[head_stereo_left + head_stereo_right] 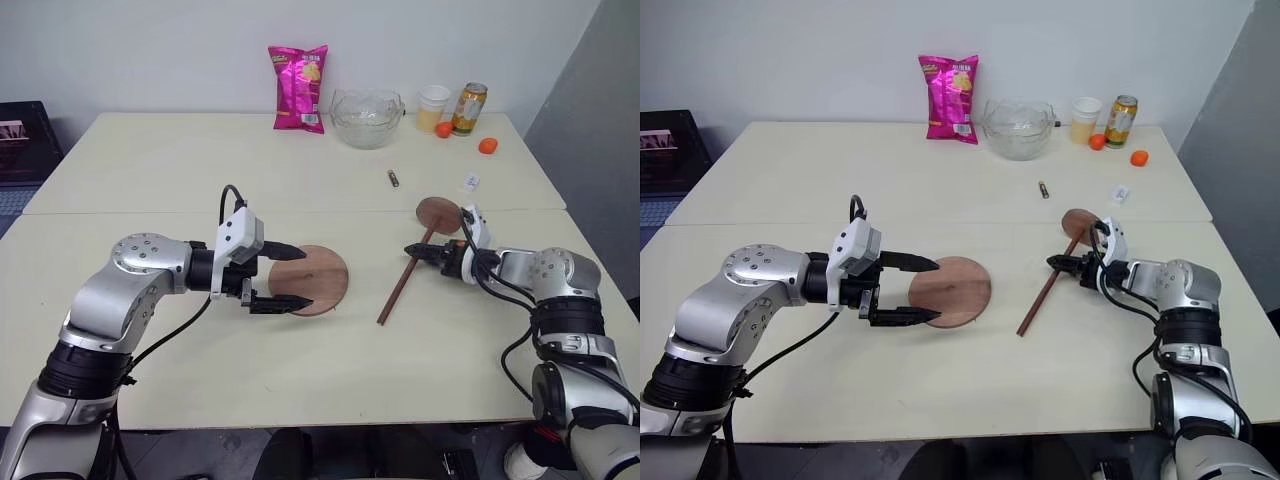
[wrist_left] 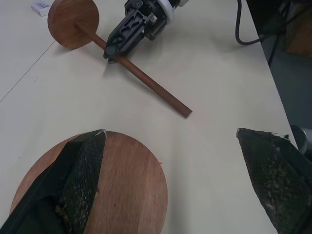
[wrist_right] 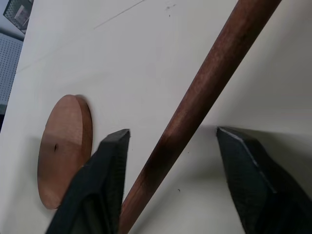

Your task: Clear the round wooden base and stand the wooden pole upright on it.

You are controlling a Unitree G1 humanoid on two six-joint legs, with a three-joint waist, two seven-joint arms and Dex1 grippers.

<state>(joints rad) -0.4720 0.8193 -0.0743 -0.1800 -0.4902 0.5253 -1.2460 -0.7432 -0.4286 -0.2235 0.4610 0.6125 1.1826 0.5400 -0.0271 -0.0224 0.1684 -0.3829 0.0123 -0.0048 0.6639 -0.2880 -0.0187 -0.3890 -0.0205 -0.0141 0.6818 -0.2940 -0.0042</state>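
The round wooden base (image 1: 318,280) lies flat on the table in front of me with nothing on it. My left gripper (image 1: 292,277) is open, one finger above the base's near-left edge and the other at its side; the fingertips (image 2: 92,146) hover over the disc without gripping it. To the right lies the wooden pole (image 1: 402,285), its end disc (image 1: 438,212) at the far end, resting tilted on its edge. My right gripper (image 1: 415,250) is open with its fingers astride the pole (image 3: 195,102) just below that disc, a gap still showing on both sides.
Along the table's far edge stand a pink snack bag (image 1: 298,88), a glass bowl (image 1: 367,118), a cup (image 1: 433,107), a can (image 1: 468,108) and two small orange fruits (image 1: 488,146). A small battery-like object (image 1: 394,178) and a white scrap (image 1: 471,182) lie mid-table.
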